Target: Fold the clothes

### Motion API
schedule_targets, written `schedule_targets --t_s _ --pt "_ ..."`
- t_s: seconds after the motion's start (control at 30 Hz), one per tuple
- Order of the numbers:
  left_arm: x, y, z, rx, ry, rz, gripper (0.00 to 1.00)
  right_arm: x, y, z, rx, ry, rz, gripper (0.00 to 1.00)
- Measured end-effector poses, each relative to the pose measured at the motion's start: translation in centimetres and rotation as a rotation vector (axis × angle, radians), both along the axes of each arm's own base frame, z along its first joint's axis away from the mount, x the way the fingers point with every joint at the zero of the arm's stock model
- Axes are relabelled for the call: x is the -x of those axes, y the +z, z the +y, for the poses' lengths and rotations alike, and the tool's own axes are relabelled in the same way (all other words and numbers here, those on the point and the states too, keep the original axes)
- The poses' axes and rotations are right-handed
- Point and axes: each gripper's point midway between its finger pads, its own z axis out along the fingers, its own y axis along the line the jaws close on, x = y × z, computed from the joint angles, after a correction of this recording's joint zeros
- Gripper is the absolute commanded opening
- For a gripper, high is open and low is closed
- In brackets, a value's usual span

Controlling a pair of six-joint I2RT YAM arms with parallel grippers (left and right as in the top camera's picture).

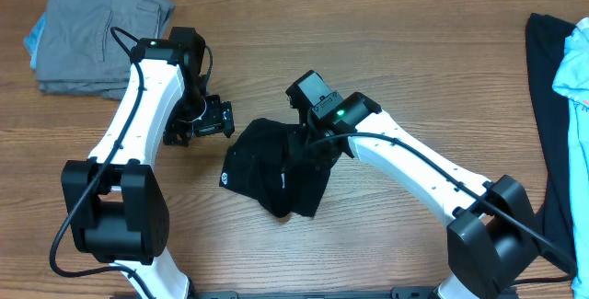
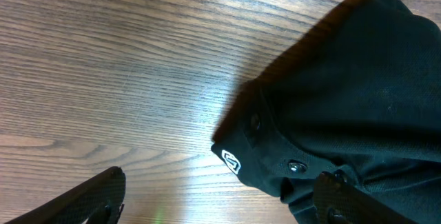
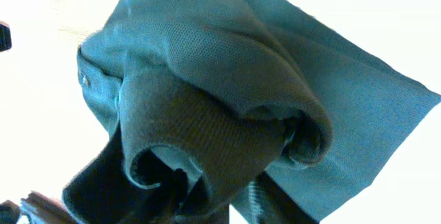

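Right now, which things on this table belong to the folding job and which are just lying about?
Job: crumpled black short-sleeved shirt with round white logo; folded grey fabric stack; black garment at the right edge; light-blue garment beside it.
Just there: wooden table.

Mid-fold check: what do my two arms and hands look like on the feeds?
Both arms are white tapered links with chunky black joints and bases: left arm, right arm. A thin black cable runs along each. A green light glows at the right wrist. The left hand is black; the right hand is black too, only its fingertips hidden by the black shirt.
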Motion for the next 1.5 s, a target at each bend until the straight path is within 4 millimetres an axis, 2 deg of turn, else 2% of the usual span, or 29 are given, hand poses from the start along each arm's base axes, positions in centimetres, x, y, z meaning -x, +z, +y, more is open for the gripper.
schedule_targets --t_s 0.03,0.07,0.1,0.17,0.37,0.57,0.77,0.8,0.87,0.97,1.03,1.07,1.23,1.33,1.37,1.43,1.5 --pt "0.0 0.0 0.0 0.0 0.0 0.0 0.9 -0.2 0.0 0.0 -0.001 -0.002 -0.007 0.31" --pt "0.0 0.0 0.0 0.0 0.0 0.0 0.9 -0.3 0.0 0.1 -0.004 -0.004 -0.012 0.18" --pt "0.0 0.0 0.0 0.0 0.0 -0.001 0.9 -0.5 0.0 0.2 -0.008 -0.008 -0.02 0.11" --pt "0.0 0.0 0.0 0.0 0.0 0.0 0.91 -0.6 -0.2 0.2 -0.011 -0.02 -0.023 0.04" --pt "0.0 0.0 0.0 0.0 0.0 0.0 0.93 -0.3 -1.1 -1.2 0.061 -0.057 -0.01 0.04" --pt "0.0 0.0 0.0 -0.001 0.0 0.0 0.95 0.2 -2.2 -5.9 0.251 -0.122 0.022 0.04" --pt "0.0 0.0 0.0 -0.003 0.0 -0.001 0.98 -1.0 -2.4 -9.7 0.33 -0.197 0.027 0.04" --pt "0.0 0.0 0.1 -0.003 0.0 -0.001 0.98 -1.2 -2.4 -10.0 0.334 -0.205 0.027 0.16" --pt "0.0 0.0 0.1 -0.003 0.0 0.0 0.99 -1.4 -2.6 -10.7 0.345 -0.221 0.031 0.59" --pt "0.0 0.0 0.1 -0.003 0.0 0.0 1.0 -1.1 -3.3 -11.8 0.374 -0.226 0.044 0.58" --pt "0.0 0.0 0.1 -0.003 0.0 0.0 1.0 -0.5 -3.8 -12.3 0.392 -0.224 0.063 0.71" --pt "0.0 0.0 0.1 -0.003 0.0 0.0 1.0 -0.1 -3.9 -12.5 0.401 -0.228 0.077 0.73" --pt "0.0 0.0 0.1 -0.003 0.0 -0.001 1.0 1.8 -3.7 -13.8 0.459 -0.219 0.154 0.69" --pt "0.0 0.0 0.1 -0.003 0.0 0.0 1.0 2.5 -2.0 -14.4 0.489 -0.235 0.2 0.7" --pt "0.0 0.0 0.1 -0.003 0.0 -0.001 1.0 2.4 -1.7 -14.5 0.49 -0.239 0.2 0.77" --pt "0.0 0.0 0.1 -0.003 0.0 -0.001 1.0 1.3 0.7 -14.0 0.453 -0.256 0.187 0.77" --pt "0.0 0.0 0.0 -0.003 0.0 -0.001 1.0 0.7 2.1 -12.6 0.372 -0.217 0.171 0.77"
